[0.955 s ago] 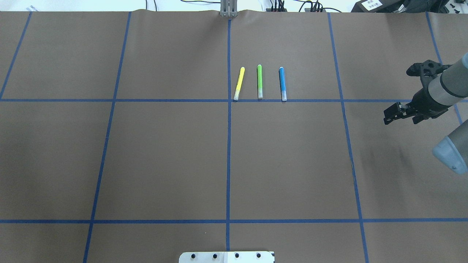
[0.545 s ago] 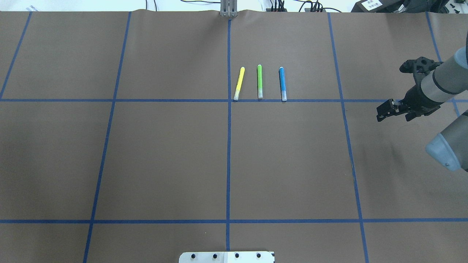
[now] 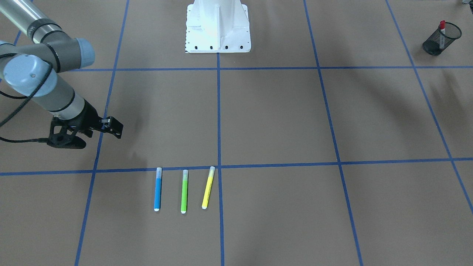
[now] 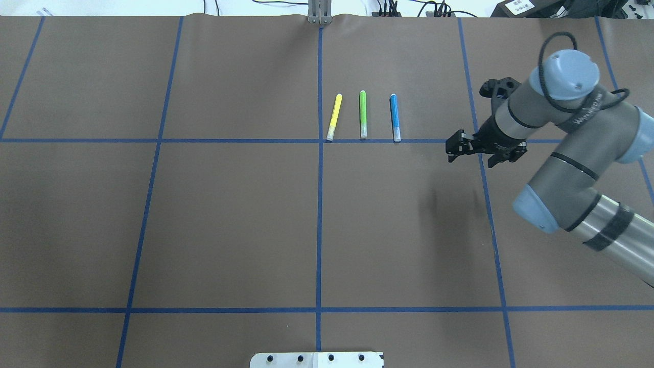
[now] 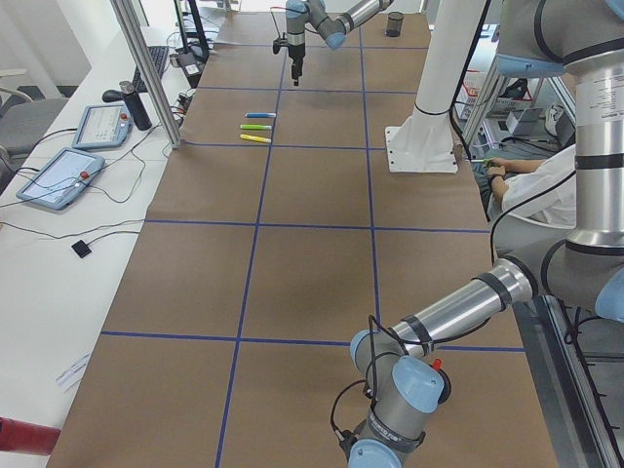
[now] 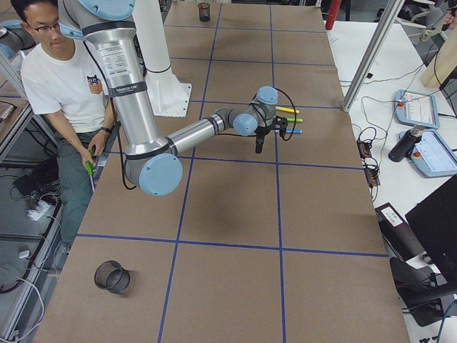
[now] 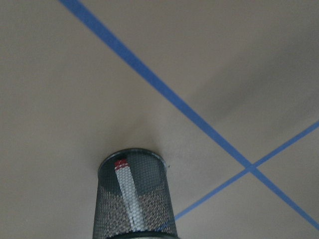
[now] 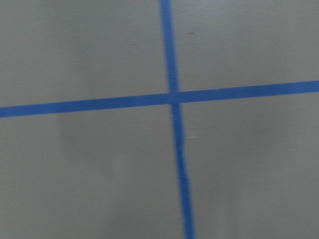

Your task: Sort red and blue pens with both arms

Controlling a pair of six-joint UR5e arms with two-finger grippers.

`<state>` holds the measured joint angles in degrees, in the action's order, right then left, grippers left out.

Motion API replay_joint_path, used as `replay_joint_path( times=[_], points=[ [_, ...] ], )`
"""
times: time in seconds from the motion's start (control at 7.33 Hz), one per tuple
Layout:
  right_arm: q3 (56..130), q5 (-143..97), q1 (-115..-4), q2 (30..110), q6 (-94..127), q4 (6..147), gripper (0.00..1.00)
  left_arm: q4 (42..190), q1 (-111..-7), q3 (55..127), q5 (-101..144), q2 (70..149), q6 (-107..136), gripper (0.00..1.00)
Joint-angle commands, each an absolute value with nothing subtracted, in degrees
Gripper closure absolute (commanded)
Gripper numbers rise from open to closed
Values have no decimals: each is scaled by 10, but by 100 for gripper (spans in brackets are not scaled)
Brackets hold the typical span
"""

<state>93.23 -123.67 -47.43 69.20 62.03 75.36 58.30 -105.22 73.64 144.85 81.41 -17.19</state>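
Right claw (image 4: 452, 149): above the tabletop (image 4: 230, 220), width unclear, nothing visibly held.
Blue highlighter (image 4: 394, 116): flat, beside green highlighter (image 4: 363, 113), near the claw.
Red marker (image 3: 442, 26): standing in mesh cup (image 3: 434, 45).

brown table cover (image 4: 230, 220) crossed by blue tape lines (image 4: 319, 230).

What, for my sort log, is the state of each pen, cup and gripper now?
blue highlighter: capped, lying flat, ungripped.
green highlighter: capped, lying flat beside it.
yellow highlighter: capped, lying flat, slightly skewed.
red-capped marker: standing in the mesh cup.
mesh cup: upright, holding that marker.
second mesh cup: upright, nothing visible inside.
right gripper: open, empty, hovering apart from the highlighters.
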Motion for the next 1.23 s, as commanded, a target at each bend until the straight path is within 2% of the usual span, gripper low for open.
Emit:
replay_joint_path(
  times=[0.0, 0.27, 0.41, 0.55, 1.09],
  points=[
    [863, -1220, -465, 613, 646, 753, 1, 689, -1049, 744, 1450, 864, -158, 0],
    [784, -1167, -464, 541, 650, 753, 3, 789, -1049, 748, 1450, 886, -156, 0],
    [754, -1162, -463, 523, 650, 751, 9, 821, -1049, 750, 1455, 886, -118, 0],
    [734, -1149, -463, 508, 652, 735, 16, 827, -1049, 755, 1469, 885, -109, 0],
    [704, -1153, -451, 483, 663, 718, 23, 827, -1049, 758, 1470, 879, -110, 0]
  ],
)
